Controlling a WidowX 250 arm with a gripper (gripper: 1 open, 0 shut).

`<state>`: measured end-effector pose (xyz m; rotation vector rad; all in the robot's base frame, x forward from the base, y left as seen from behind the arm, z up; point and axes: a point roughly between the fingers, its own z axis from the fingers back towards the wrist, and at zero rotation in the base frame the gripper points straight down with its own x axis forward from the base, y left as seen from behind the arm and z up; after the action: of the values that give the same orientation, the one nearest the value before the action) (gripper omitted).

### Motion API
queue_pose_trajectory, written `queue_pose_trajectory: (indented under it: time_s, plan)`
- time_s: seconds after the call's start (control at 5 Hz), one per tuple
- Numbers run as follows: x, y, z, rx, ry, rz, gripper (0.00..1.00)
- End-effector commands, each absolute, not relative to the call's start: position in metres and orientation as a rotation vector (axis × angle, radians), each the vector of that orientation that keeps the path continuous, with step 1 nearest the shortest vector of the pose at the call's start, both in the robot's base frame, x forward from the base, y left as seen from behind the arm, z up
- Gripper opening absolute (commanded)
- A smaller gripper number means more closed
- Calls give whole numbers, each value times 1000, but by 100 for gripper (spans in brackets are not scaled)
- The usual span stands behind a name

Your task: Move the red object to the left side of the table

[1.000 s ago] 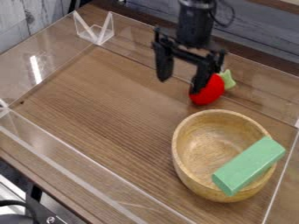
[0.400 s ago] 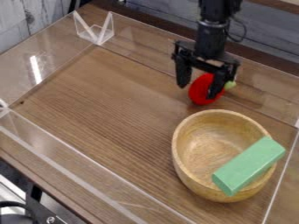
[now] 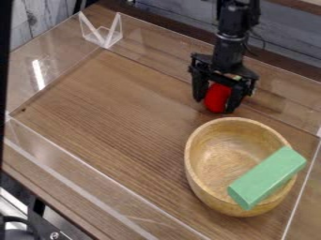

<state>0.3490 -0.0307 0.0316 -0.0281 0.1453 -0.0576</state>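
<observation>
The red object (image 3: 221, 98) is a small round toy resting on the brown wood-grain table (image 3: 113, 112) at the right, just beyond the wooden bowl. My gripper (image 3: 222, 97) hangs straight down over it, open, with one black finger on each side of the toy. The fingers reach down almost to the tabletop. The toy's green top is mostly hidden behind the right finger. Whether the fingers touch the toy I cannot tell.
A round wooden bowl (image 3: 207, 178) stands at the front right with a green rectangular block (image 3: 266, 176) leaning on its rim. Low clear acrylic walls (image 3: 51, 80) edge the table. A small clear stand (image 3: 100, 31) sits at the back left.
My gripper moved right and down, from beside and above the red toy to straddling it. The toy, bowl and block have stayed put.
</observation>
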Motion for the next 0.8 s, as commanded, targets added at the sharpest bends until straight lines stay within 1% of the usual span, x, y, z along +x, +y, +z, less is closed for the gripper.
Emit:
queue_pose_trajectory:
  time_s: [0.0, 0.6]
  plan:
    - [363, -36, 48, -32, 71, -79, 100]
    - [369, -33, 41, -26, 70, -79, 100]
